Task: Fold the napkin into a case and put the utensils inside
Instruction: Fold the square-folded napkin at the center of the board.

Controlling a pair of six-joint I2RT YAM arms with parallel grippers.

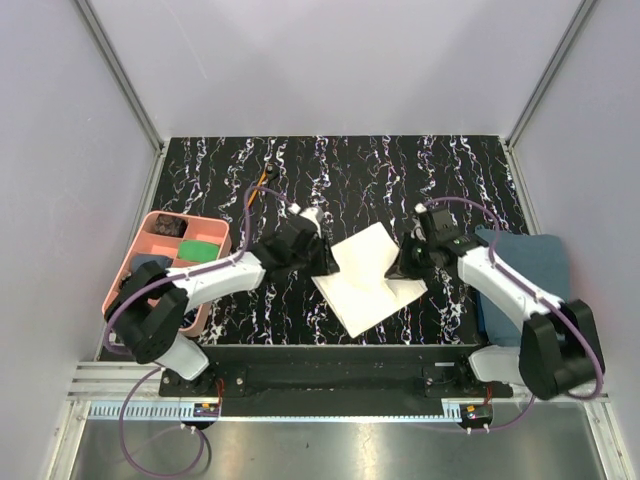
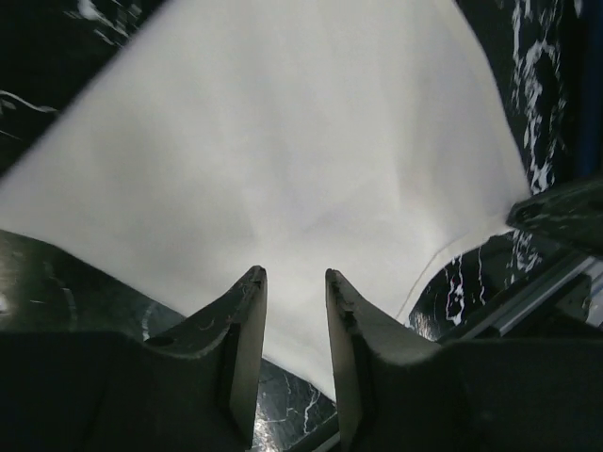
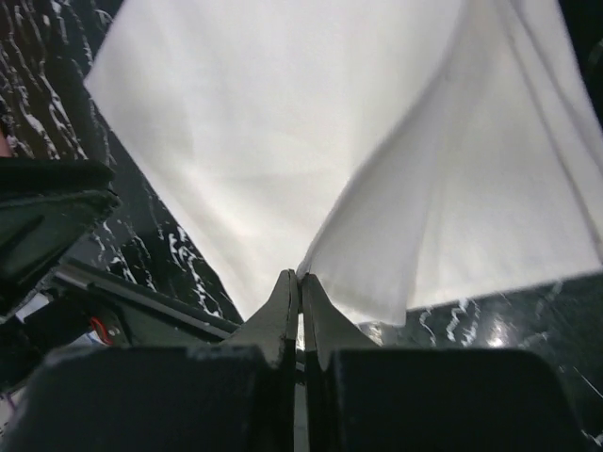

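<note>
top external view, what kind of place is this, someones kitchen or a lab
Most likely a lab robot test cell, not a kitchen: plain pale walls on aluminium framing, with the left arm and right arm bolted side by side at the table edge.

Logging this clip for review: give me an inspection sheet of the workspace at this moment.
Surface: black white-veined table.
Job's things: napkin partly folded, mid-table; utensils lie far back, outside it.
Clutter: pink tray left; blue-grey towel right.
Grippers: left gripper open at the napkin's edge; right gripper shut on a napkin fold.
Cables: purple cables loop along both arms.
Surroundings: plain walls, metal frame.
</note>
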